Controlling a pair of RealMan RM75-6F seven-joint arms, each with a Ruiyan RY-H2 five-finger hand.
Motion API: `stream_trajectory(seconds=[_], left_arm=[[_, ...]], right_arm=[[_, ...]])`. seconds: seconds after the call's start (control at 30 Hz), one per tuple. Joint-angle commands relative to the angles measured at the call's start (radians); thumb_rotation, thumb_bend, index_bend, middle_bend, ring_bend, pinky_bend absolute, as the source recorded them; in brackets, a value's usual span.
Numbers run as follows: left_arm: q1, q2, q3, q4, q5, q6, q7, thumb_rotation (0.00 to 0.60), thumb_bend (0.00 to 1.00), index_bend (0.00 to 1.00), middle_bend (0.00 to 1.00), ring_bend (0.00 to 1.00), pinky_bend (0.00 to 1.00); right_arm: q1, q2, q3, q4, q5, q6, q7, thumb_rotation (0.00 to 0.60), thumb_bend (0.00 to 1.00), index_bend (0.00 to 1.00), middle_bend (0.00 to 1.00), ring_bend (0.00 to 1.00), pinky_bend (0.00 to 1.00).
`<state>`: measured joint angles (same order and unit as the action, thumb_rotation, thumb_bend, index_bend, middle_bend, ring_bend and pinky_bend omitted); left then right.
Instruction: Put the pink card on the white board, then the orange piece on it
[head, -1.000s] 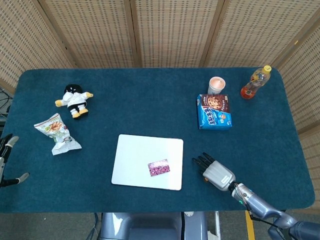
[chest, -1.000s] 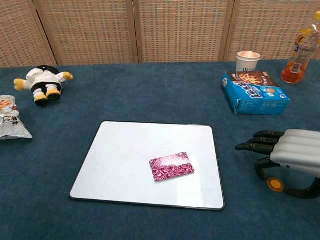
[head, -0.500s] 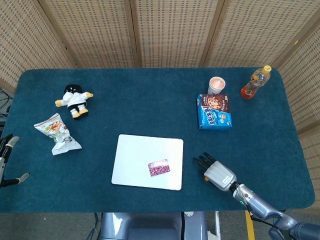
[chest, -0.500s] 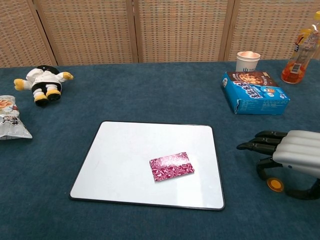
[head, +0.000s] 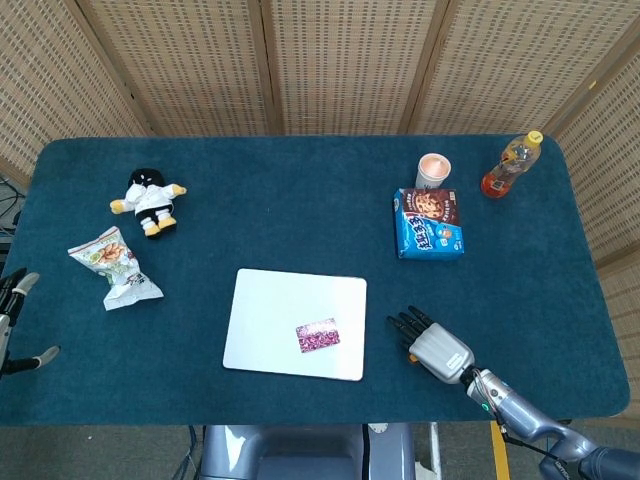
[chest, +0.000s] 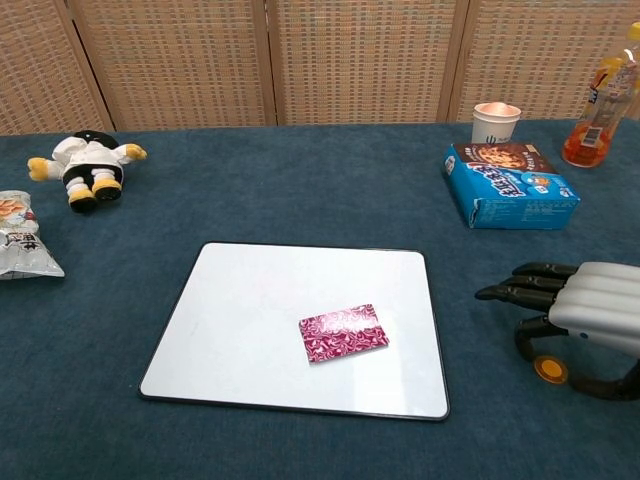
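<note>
Pink card (chest: 343, 333) already placed on white board (chest: 250, 300); orange piece (chest: 548, 369) being pinched under right hand (chest: 585, 315); lift and carry to card needed next.

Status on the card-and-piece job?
Done: the pink patterned card lies flat on the white rectangular board. In hand: the right robot hand is over the small round orange piece, which sits on the cloth between thumb and fingers; grip unclear. Left: carry the piece onto the card.
</note>
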<state>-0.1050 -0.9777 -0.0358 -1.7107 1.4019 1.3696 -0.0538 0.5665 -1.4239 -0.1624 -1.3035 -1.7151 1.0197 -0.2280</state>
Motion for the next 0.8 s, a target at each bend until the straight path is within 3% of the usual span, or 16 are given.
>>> stream_trajectory(seconds=[0.03,0.8], left_arm=[[0.000,0.000,0.000,0.001,0.000,-0.001,0.000,0.600,0.00,0.00,0.00,0.00,0.00],[-0.001,-0.003,0.000,-0.002,-0.004,-0.002,0.010,0.600,0.00,0.00,0.00,0.00,0.00]], right_arm=[[-0.002,-0.001,0.000,0.000,0.002,-0.005,-0.005,0.600,0.39,0.60,0.00,0.00,0.00],[-0.020,-0.030,0.005,0.050,-0.018,0.037,0.047,0.600,0.39,0.62,0.01,0.00,0.01]])
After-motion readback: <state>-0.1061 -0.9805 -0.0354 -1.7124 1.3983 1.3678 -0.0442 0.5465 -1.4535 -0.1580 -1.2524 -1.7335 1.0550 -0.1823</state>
